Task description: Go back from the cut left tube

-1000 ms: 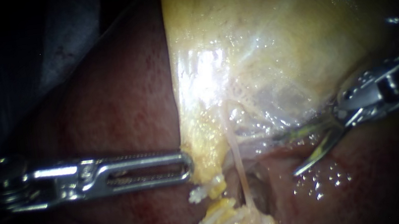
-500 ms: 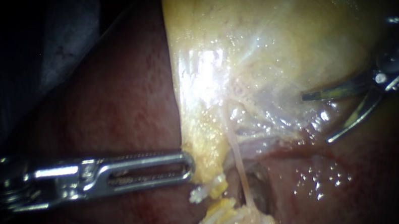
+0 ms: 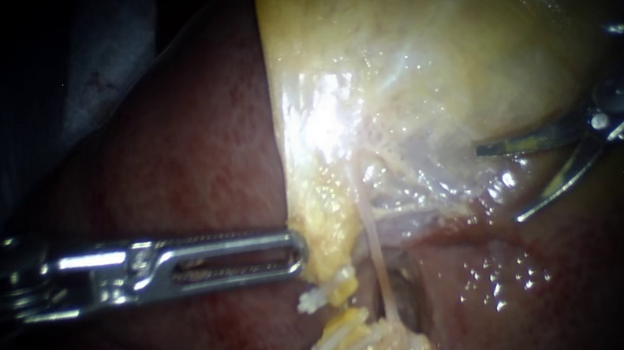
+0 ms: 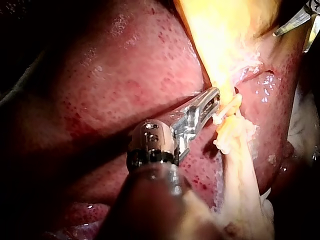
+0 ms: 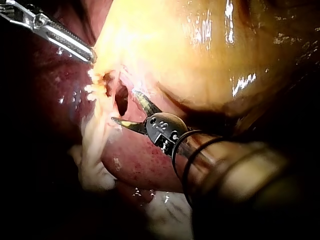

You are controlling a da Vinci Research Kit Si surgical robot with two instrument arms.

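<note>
Where it has been divided, the short yellow cut left tube (image 3: 341, 292) lies at the lower centre of the endoscope view. Its two stumps are parted by a small gap, and small white clips (image 3: 313, 303) jut from their left side. Just right of it, a thin pale tube (image 3: 371, 239) runs straight down from the glistening yellow gallbladder (image 3: 408, 52), which fills the upper centre and right. Dark red, speckled liver (image 3: 183, 159) lies to the left and below.

The left instrument (image 3: 298, 253), a silver shaft ending in long slotted jaws, reaches in from the left edge at mid-height. Its jaws are clenched on the gallbladder's lower-left edge, just above the upper stump, and it sits a shade higher than a second ago.

The right instrument (image 3: 497, 184), with slim curved blades, stands near the right edge with the blades spread wide and holding nothing. A second ago those blades were lower and nearer the centre, close to the tubes. Over the last half second they have barely shifted, and they are well apart from the cut left tube. In the right wrist view the spread blades point toward a dark opening (image 5: 121, 100) in the tissue ahead.
</note>
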